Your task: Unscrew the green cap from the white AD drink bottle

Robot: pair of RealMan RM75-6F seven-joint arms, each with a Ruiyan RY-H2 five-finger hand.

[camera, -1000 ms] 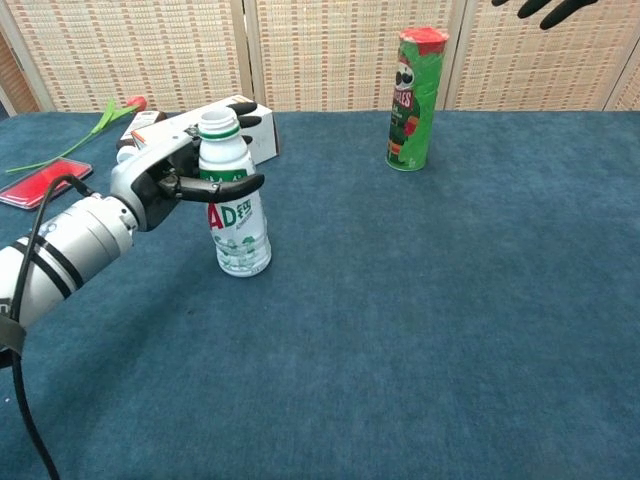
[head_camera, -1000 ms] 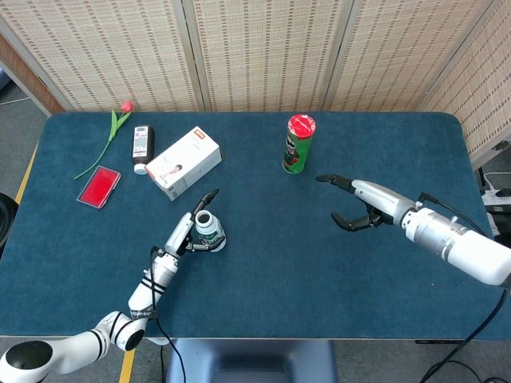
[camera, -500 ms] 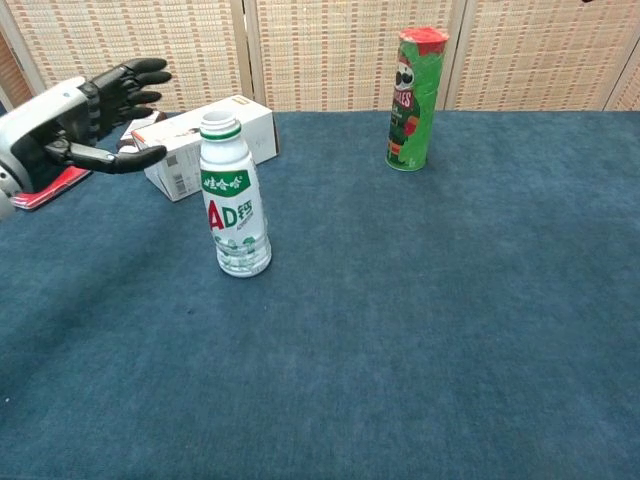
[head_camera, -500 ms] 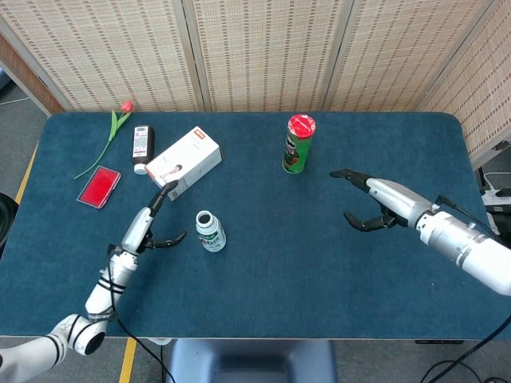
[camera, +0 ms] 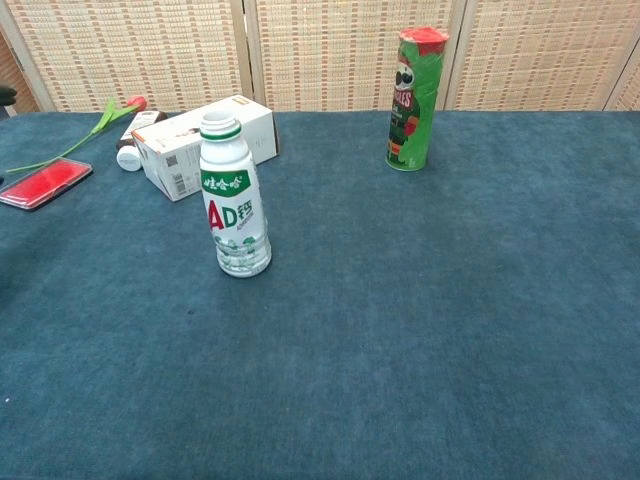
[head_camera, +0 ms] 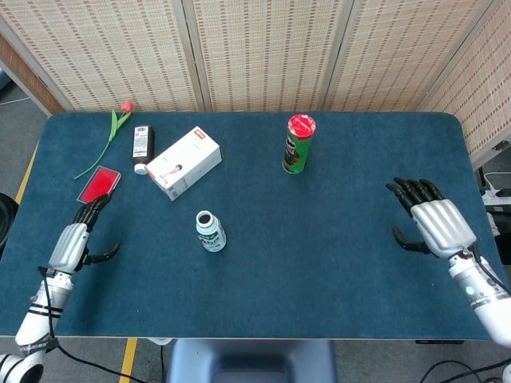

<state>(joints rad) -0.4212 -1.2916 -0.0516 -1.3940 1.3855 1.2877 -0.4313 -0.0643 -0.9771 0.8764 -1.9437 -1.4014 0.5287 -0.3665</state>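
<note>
Bottle [camera: 235, 205] is standing upright, mouth uncapped. Left hand [head_camera: 76, 239] at nine o'clock and right hand [head_camera: 435, 223] at three are hovering spread, holding nothing.

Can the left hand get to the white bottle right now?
Probably yes. The left hand is open near the table's left edge, and only bare blue cloth lies between it and the bottle. It must travel across first.

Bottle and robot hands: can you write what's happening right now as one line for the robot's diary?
AD bottle: upright, mouth open, no cap on | left robot hand: open, apart from bottle | right robot hand: open, holding nothing | green cap: not visible
</note>
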